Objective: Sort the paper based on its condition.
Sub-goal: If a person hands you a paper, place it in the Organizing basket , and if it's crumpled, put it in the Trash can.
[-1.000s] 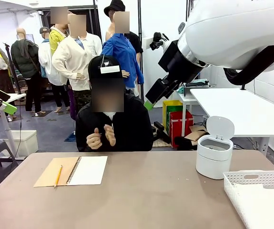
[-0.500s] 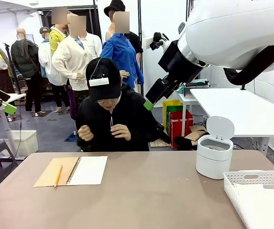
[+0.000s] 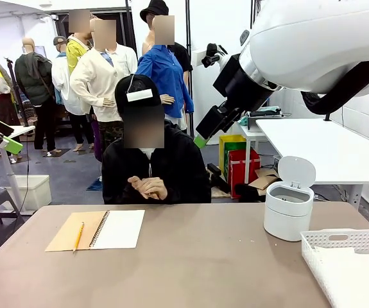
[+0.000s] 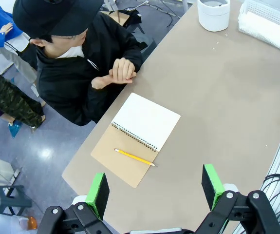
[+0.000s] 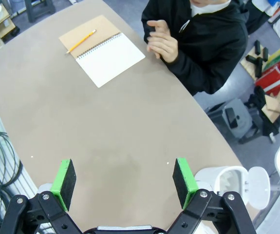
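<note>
Tan table (image 3: 190, 263), notebook (image 3: 117, 229) spine toward person (image 3: 178, 170).

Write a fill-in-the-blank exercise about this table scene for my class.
The yellow pencil lies on the notebook's ____ cover.
The white bin's lid stands ____.
The basket sits on the robot's ____ side of the table.
The left gripper and right gripper, jaws apart, hold ____.
Missing words: brown; open; right; nothing.

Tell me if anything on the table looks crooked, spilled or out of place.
Nothing stands out. The spiral notebook lies open and flat, the pencil rests on its brown cover, the white bin stands upright with its lid raised, and the white basket sits level at the right.
</note>
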Controlling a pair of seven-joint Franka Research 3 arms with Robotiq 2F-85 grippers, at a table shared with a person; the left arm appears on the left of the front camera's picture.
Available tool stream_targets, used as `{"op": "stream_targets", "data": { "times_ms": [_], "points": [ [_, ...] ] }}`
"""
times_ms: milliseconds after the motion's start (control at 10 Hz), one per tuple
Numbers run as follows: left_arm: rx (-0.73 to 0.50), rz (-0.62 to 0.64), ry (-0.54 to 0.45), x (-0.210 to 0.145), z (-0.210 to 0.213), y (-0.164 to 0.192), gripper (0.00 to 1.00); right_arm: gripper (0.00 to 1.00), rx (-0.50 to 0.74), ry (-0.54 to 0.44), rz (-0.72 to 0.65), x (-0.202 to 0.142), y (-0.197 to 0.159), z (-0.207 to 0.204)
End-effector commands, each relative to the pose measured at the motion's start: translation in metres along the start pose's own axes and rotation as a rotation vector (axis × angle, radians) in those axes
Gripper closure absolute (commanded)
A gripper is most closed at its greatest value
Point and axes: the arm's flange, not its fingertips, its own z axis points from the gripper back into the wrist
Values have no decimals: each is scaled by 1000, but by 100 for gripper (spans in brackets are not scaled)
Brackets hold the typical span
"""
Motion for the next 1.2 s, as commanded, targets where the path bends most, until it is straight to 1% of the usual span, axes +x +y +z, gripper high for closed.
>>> {"op": "stream_targets", "data": {
  "times_ms": [0,500,600,800,1100],
  "points": [
    [10,2,-6,0,0,1,0,0,1,-1,0,0,1,0],
    [10,2,-6,0,0,1,0,0,-3,7,-4,0,0,-2],
    [10,2,-6,0,0,1,0,0,7,18,-11,0,1,-4],
    [10,2,-6,0,0,1,0,0,25,75,-17,-5,0,-7],
    [10,2,-6,0,0,1,0,0,36,83,-19,-5,0,-11]
  ]
}}
